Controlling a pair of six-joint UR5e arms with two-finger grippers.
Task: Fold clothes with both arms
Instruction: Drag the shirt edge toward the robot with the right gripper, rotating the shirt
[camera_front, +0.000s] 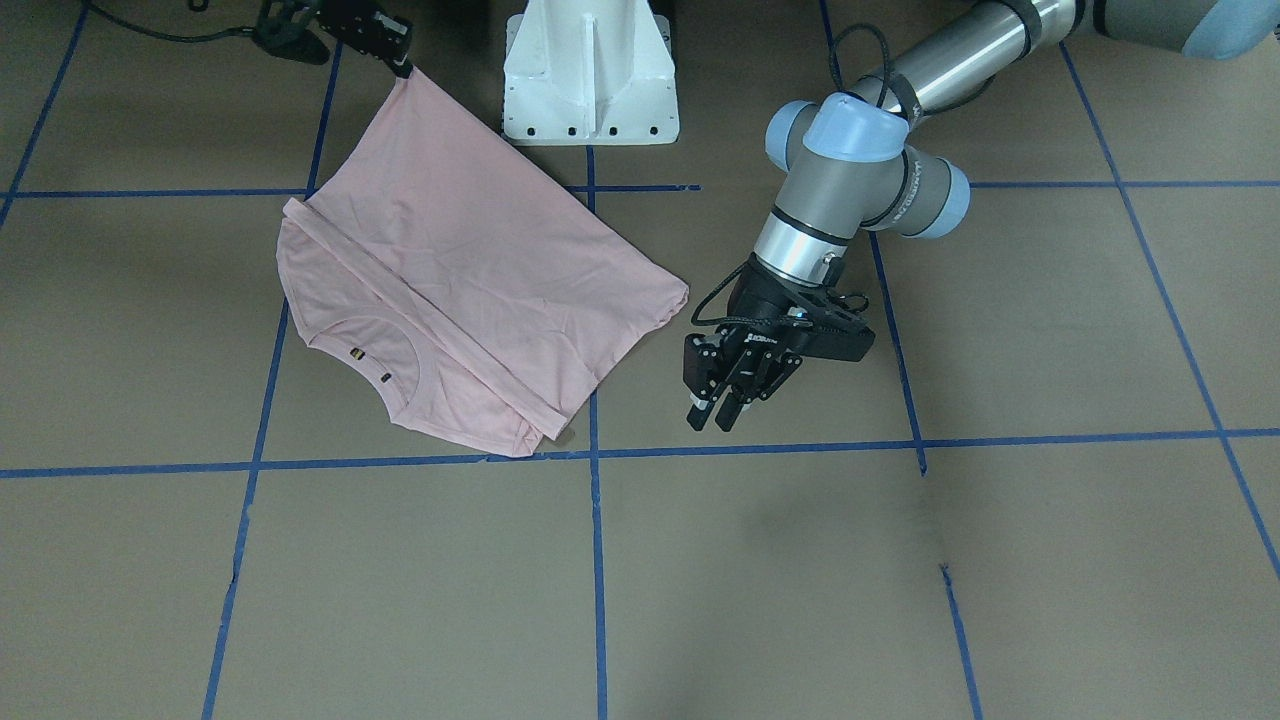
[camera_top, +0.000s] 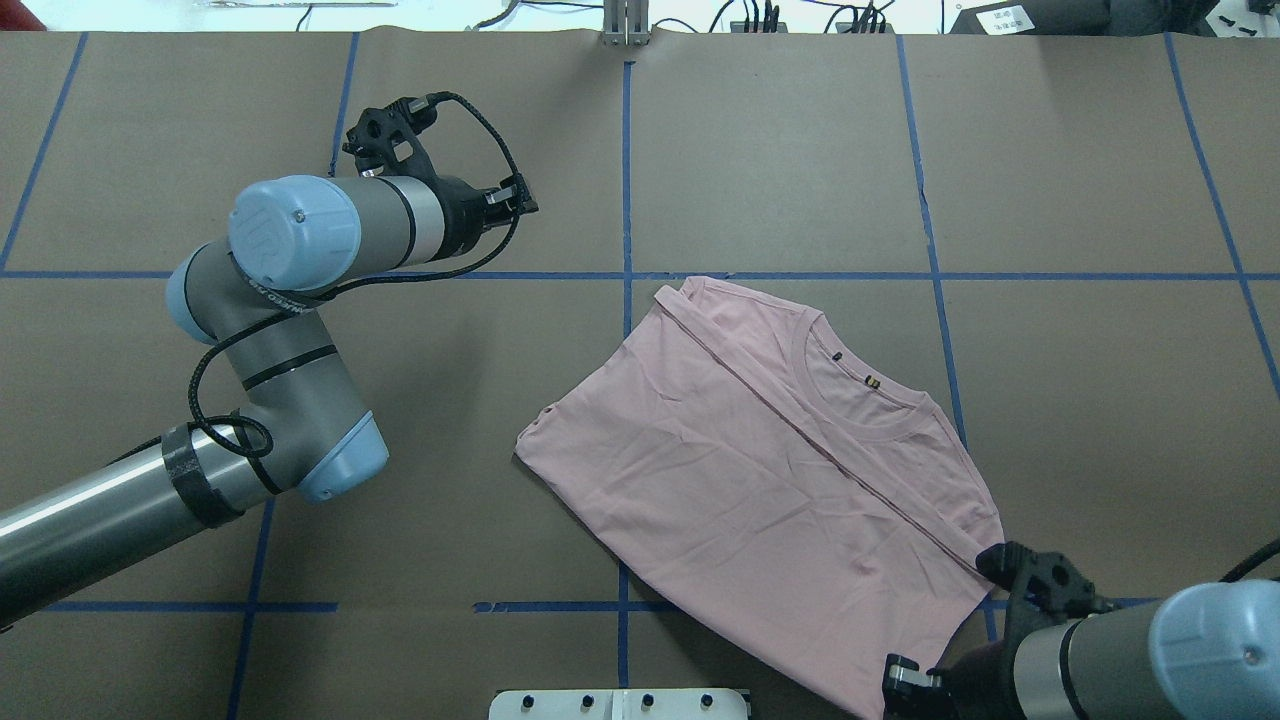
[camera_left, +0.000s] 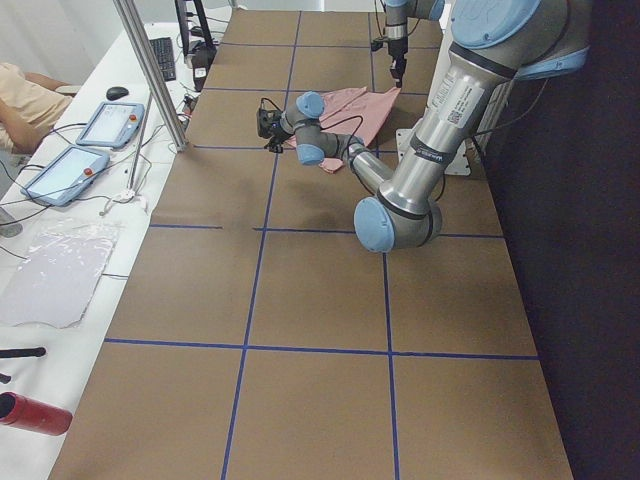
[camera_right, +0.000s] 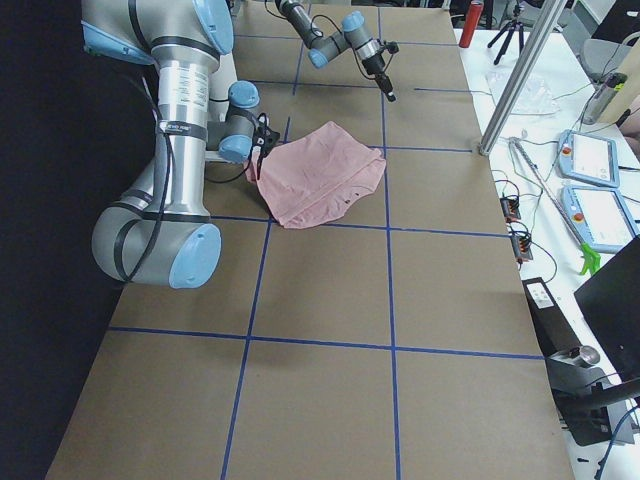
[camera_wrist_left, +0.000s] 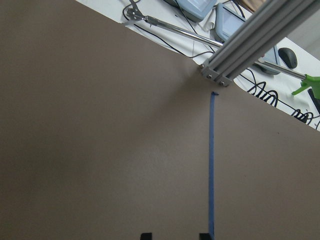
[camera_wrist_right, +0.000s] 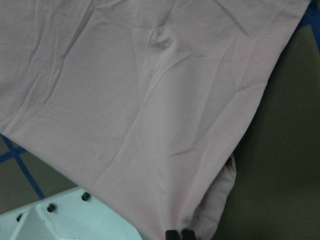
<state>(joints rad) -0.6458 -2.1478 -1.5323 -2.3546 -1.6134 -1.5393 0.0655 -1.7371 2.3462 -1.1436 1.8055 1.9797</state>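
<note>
The pale pink T-shirt (camera_top: 760, 470) lies folded on the brown table, neck toward the far side; its print is hidden. It also shows in the front view (camera_front: 470, 270) and fills the right wrist view (camera_wrist_right: 150, 100). My right gripper (camera_front: 403, 68) is shut on the shirt's hem corner next to the white pedestal; its fingertips (camera_wrist_right: 173, 234) sit close together on the bunched cloth. My left gripper (camera_front: 712, 420) is open and empty, hovering over bare table off the shirt's side. Its two fingertips (camera_wrist_left: 145, 235) stand apart in the left wrist view.
The white pedestal base (camera_front: 590, 70) stands at the robot's edge, right beside the held corner. Blue tape lines (camera_top: 627, 180) grid the table. An aluminium post (camera_wrist_left: 260, 35) and tablets (camera_left: 105, 125) stand at the operators' side.
</note>
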